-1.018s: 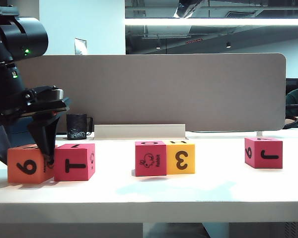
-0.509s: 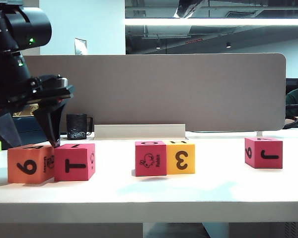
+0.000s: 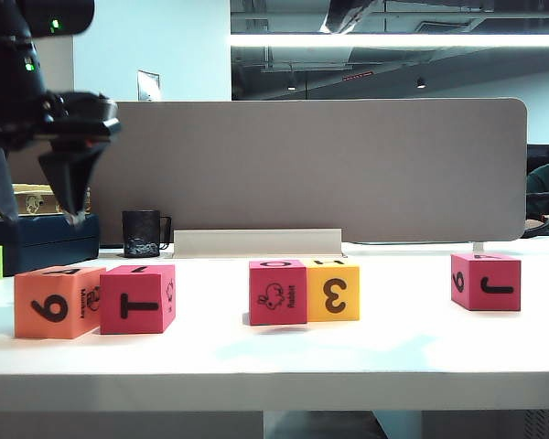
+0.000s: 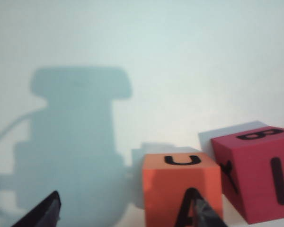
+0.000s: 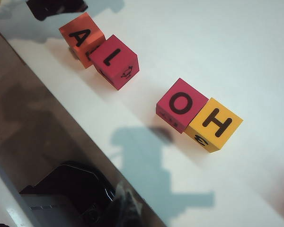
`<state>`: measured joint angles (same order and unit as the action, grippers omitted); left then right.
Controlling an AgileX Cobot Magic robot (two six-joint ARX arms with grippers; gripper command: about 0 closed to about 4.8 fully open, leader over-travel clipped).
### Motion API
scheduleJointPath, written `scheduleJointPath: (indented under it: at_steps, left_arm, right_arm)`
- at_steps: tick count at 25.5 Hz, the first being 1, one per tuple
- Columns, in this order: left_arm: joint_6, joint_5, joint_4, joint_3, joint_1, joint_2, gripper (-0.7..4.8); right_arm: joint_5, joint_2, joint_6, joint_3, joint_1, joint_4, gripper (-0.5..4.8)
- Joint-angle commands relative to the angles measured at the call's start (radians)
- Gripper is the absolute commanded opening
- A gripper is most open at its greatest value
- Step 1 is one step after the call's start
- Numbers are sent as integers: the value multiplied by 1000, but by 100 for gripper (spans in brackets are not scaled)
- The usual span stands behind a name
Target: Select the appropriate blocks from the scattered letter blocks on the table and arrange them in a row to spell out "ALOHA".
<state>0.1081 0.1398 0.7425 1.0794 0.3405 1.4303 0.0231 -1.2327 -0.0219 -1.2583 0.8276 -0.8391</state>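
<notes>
Orange cube (image 3: 53,302) touched the T cube (image 3: 139,297) at the table's (image 3: 274,366) left; the rabbit cube (image 3: 277,291) and yellow cube (image 3: 333,289) touched mid-table, the J cube (image 3: 485,281) stood alone far right. A mug (image 3: 142,233) and divider (image 3: 302,165) lay behind. Left gripper (image 3: 37,215) hung above the orange cube, fingers spread, empty. Right gripper was pressed together.

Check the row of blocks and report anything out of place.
The pink-red J block sits alone far right on the table, well apart from the yellow block. A gap also splits the T block from the rabbit block.
</notes>
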Motion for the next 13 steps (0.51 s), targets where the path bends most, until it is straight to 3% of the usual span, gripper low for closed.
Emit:
scheduleJointPath:
  at_steps: [1, 4, 7, 10, 11, 13]
  left_arm:
    - [-3, 89, 53, 1, 0, -20, 335]
    - [-3, 128, 93, 0, -1, -21, 329]
    - [-3, 137, 120, -3, -1, -21, 272]
    - [4, 165, 132, -25, -1, -21, 250]
    - [5, 179, 132, -34, -1, -21, 224]
    - [14, 193, 121, -80, -1, -21, 121]
  right_arm:
    - [2, 3, -4, -6, 2, 5, -5]
    - [2, 3, -4, -6, 2, 5, -5]
    - [3, 3, -4, -6, 2, 5, -5]
    - [6, 7, -4, -6, 2, 5, -5]
    - [6, 11, -4, -6, 2, 5, -5]
    - [6, 22, -5, -6, 2, 6, -5]
